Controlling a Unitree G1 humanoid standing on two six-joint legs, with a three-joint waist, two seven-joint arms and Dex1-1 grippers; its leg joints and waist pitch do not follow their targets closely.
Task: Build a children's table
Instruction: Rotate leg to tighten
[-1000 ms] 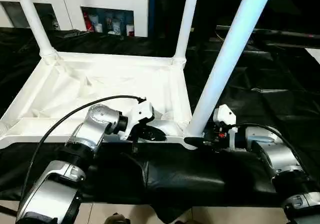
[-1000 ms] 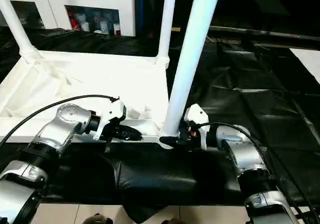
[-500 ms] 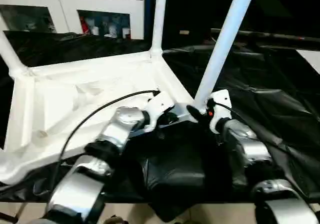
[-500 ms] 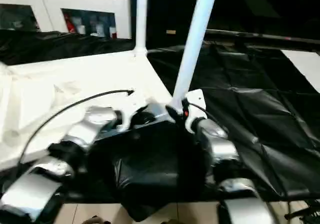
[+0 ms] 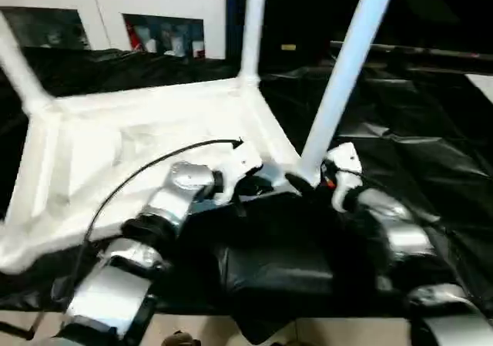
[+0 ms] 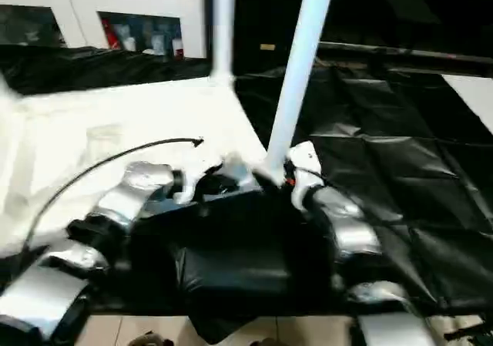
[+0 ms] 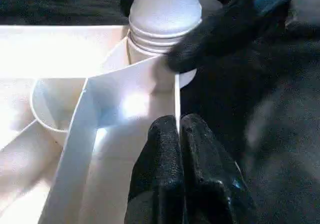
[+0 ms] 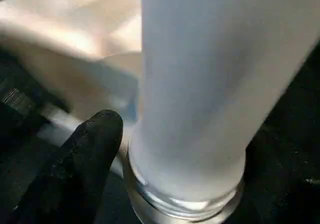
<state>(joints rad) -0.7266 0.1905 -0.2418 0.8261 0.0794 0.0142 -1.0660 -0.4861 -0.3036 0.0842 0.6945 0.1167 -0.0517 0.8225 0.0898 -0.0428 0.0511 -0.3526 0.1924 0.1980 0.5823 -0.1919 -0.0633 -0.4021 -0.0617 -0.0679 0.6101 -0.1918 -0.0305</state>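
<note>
The children's table lies upside down: a white tabletop point(image 5: 115, 142) with its ribbed underside up. One white leg point(image 5: 347, 76) stands in the near right corner socket. Another leg point(image 5: 253, 22) rises at the far corner, and a third point(image 5: 15, 61) at the left. My left gripper point(image 5: 258, 184) is shut on the thin rim wall beside that near socket, its fingers point(image 7: 165, 149) pinching the edge. My right gripper point(image 5: 302, 183) is open around the base of the near leg. One of its fingers point(image 8: 95, 144) stands a little off the tube, and the other is hidden behind it.
Black sheeting point(image 5: 431, 153) covers the work surface around the tabletop. A black cable point(image 5: 139, 173) arches from my left forearm over the tabletop. White cabinets point(image 5: 115, 15) with small bottles stand at the back.
The tabletop has turned and shifted. Both grippers stay at the same near right corner. The right gripper's fingers have eased off the leg base.
</note>
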